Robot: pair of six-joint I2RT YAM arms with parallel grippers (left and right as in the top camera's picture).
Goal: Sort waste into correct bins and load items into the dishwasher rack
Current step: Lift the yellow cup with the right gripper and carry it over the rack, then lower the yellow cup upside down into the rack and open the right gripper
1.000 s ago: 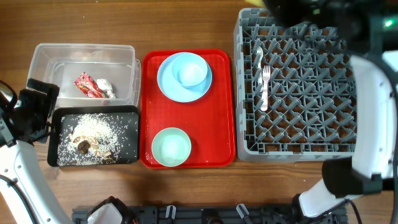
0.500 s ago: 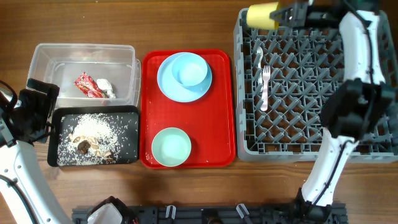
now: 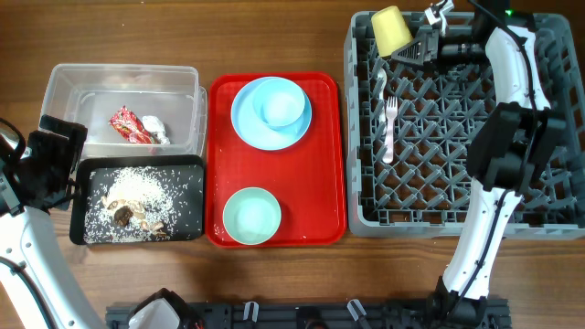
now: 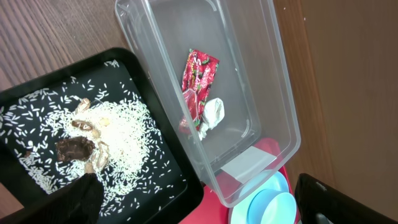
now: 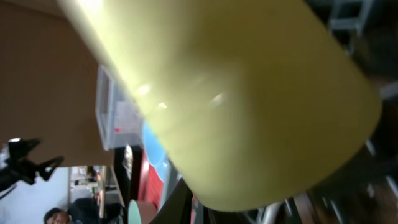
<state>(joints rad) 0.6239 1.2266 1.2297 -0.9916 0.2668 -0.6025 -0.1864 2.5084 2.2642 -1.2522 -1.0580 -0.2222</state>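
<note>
My right gripper [image 3: 410, 47] is shut on the small yellow cup [image 3: 391, 30] and holds it tilted over the far left corner of the grey dishwasher rack [image 3: 439, 224]. The cup fills the right wrist view [image 5: 236, 93]. A white fork [image 3: 389, 128] and spoon [image 3: 379, 80] lie in the rack. The light blue plate [image 3: 247, 123] with the small blue bowl [image 3: 279, 102] on it and the pale green bowl [image 3: 251, 216] sit on the red tray [image 3: 315, 183]. The clear tub [image 3: 123, 71] holds the red wrapper [image 4: 198, 78] and white tissue [image 4: 213, 112]. The black tray [image 3: 192, 219] holds rice and scraps [image 4: 106, 134]. My left gripper [image 4: 205, 208] is open and empty above them.
The red tray lies between the two bins on the left and the rack on the right. Bare wooden table shows along the far edge and in front. A dark fixture runs along the table's near edge [image 3: 302, 315].
My right arm has come into clear view and brought the yellow cup slightly right and down over the rack's far left corner, tilting it. The left arm has not moved.
</note>
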